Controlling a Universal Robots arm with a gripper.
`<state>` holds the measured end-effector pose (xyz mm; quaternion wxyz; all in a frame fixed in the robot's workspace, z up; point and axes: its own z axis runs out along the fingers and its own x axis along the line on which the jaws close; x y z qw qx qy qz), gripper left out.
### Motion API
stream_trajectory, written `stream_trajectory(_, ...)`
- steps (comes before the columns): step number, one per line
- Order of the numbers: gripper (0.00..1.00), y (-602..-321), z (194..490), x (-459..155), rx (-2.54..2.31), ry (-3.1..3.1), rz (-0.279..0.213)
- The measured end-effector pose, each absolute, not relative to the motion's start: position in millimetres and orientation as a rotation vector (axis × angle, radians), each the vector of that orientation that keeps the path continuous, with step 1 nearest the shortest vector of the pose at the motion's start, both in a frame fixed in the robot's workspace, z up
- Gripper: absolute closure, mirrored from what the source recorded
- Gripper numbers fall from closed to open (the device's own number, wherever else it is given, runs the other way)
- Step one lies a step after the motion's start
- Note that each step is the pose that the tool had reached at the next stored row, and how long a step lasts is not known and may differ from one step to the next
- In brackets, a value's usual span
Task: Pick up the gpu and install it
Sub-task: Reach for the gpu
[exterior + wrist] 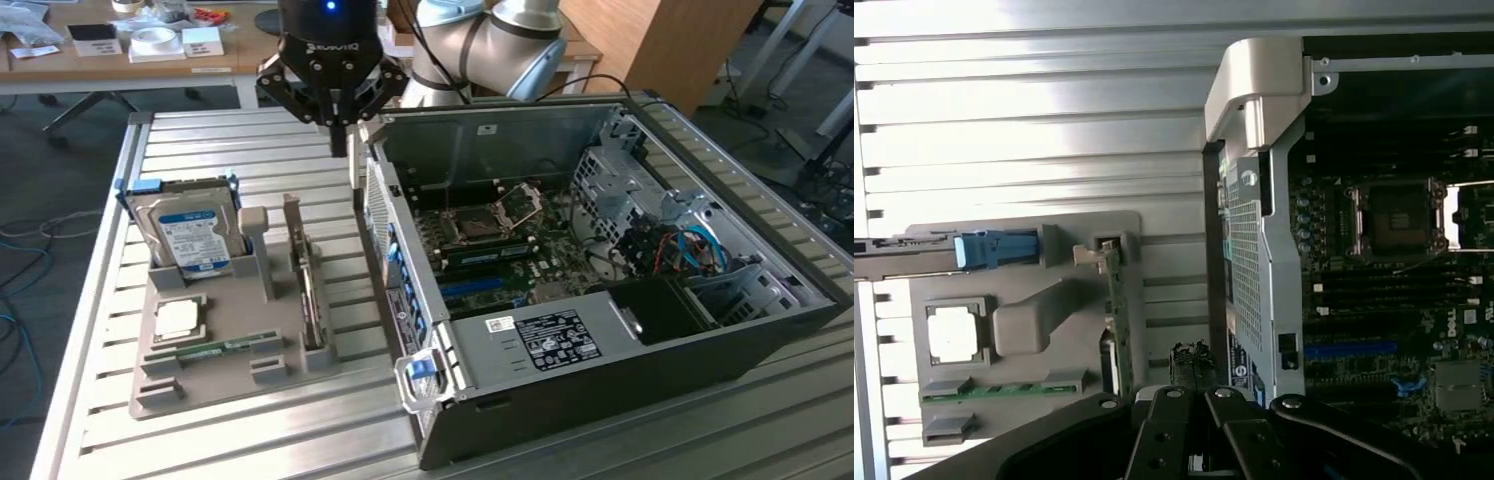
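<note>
The gpu is a thin dark card standing on edge in a slot of the grey holder, its pale bracket end toward the far side. In the wrist view the gpu shows edge-on, with its bracket near the holder's corner. My gripper hangs shut with nothing in it above the table, past the card's far end and beside the rear corner of the open computer case. My gripper has its black fingers pressed together.
The holder also carries a silver hard drive with a blue-white label, a processor chip and a green memory stick. Inside the case lies the motherboard with blue slots. Desks and chairs stand behind the slatted table.
</note>
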<state>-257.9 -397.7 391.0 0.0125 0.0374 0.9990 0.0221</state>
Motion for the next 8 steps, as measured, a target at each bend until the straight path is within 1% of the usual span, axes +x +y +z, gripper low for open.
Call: stream_trajectory(8,0.89,-396.1,389.4,-277.5,0.117,3.114,0.068)
